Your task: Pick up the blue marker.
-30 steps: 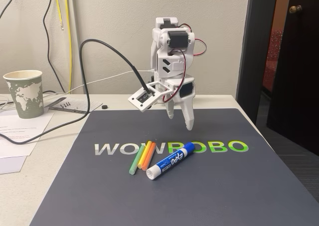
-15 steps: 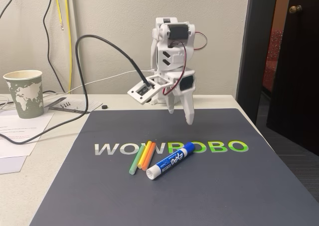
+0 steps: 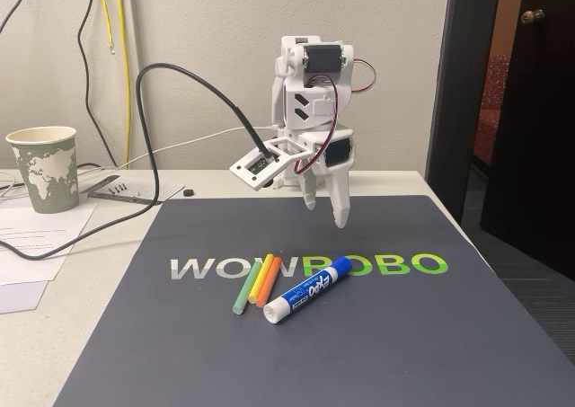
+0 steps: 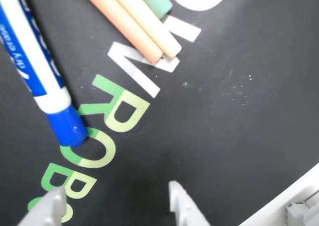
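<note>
The blue marker (image 3: 308,289) lies on the dark mat (image 3: 377,335), its white barrel slanting and its blue cap pointing to the back right in the fixed view. Thin green (image 3: 243,289), yellow (image 3: 260,278) and orange (image 3: 269,281) sticks lie right beside its left end. My white gripper (image 3: 325,212) hangs open above the mat, behind the marker, holding nothing. In the wrist view the marker (image 4: 35,71) crosses the upper left, with its cap just ahead of the left fingertip (image 4: 50,208) of the gripper (image 4: 114,203). The sticks (image 4: 127,21) lie at the top.
A paper cup (image 3: 42,167) stands at the left on the white table, with papers (image 3: 36,236) and a black cable (image 3: 153,146) near it. The mat carries large printed letters (image 3: 305,266). A dark door (image 3: 530,110) stands beyond the table's right edge.
The gripper has risen slightly above the mat and the wrist has turned a little. The marker and sticks have not moved.
</note>
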Tool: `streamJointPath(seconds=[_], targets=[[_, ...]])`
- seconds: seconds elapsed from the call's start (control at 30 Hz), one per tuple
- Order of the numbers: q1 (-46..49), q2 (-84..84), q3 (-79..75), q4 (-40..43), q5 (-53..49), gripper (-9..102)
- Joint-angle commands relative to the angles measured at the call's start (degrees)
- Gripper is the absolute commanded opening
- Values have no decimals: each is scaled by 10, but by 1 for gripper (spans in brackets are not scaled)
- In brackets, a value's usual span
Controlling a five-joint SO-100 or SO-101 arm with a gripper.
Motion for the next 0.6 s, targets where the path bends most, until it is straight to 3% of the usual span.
streamJointPath(seconds=[0.0, 0.13, 0.27, 0.57], targets=[[-4, 6, -25, -5, -10, 27], [1, -7, -47, -4, -23, 26], [5, -141, -287, 121, -40, 24], [15, -206, -390, 120, -69, 21]])
